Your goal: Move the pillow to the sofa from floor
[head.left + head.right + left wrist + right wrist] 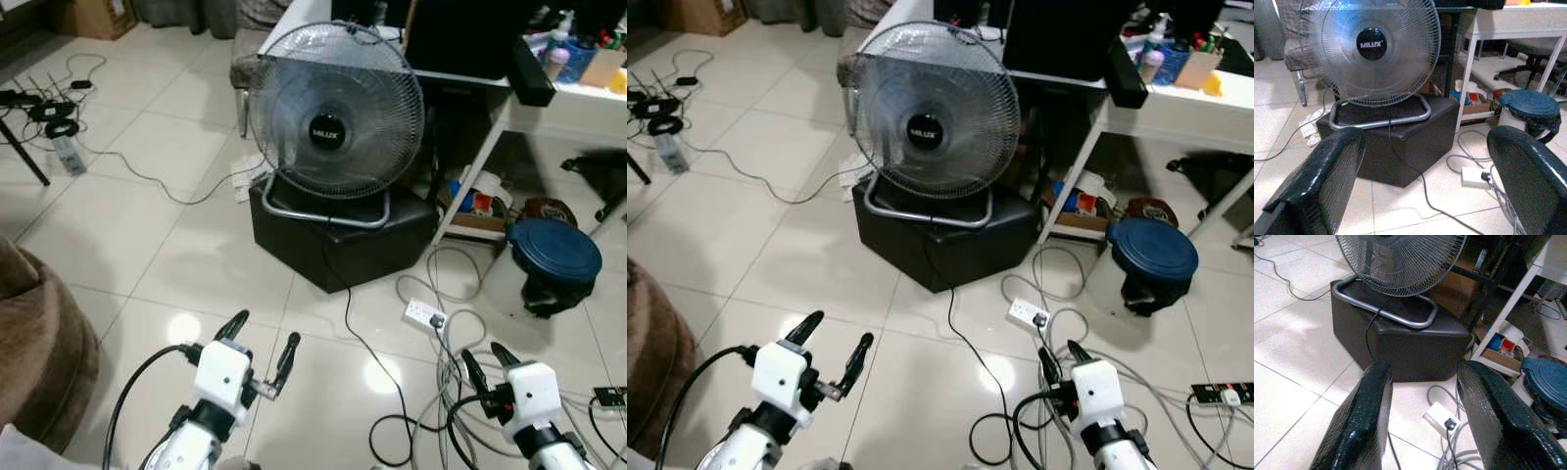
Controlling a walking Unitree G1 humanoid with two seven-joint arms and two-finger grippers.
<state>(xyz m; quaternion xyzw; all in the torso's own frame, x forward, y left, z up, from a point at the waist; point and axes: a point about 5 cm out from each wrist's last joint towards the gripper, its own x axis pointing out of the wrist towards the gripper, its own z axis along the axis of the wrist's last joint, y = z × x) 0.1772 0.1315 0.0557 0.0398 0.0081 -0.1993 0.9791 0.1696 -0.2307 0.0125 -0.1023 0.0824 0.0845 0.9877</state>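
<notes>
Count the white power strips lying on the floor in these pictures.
2. One power strip lies right of the fan's black box; another lies far left among cables. More may be hidden.

Glossy white tile floor (147, 225), cables strewn; fan (336, 108) atop black box (338, 240); white desk (549, 108) behind.

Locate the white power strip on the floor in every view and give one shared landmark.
Left eye view: power strip, right of centre, front-right of the black box.
Right eye view: lower centre.
Left wrist view: lower right.
Right wrist view: between the fingers.
Shared landmark: the fan on the black box.
</notes>
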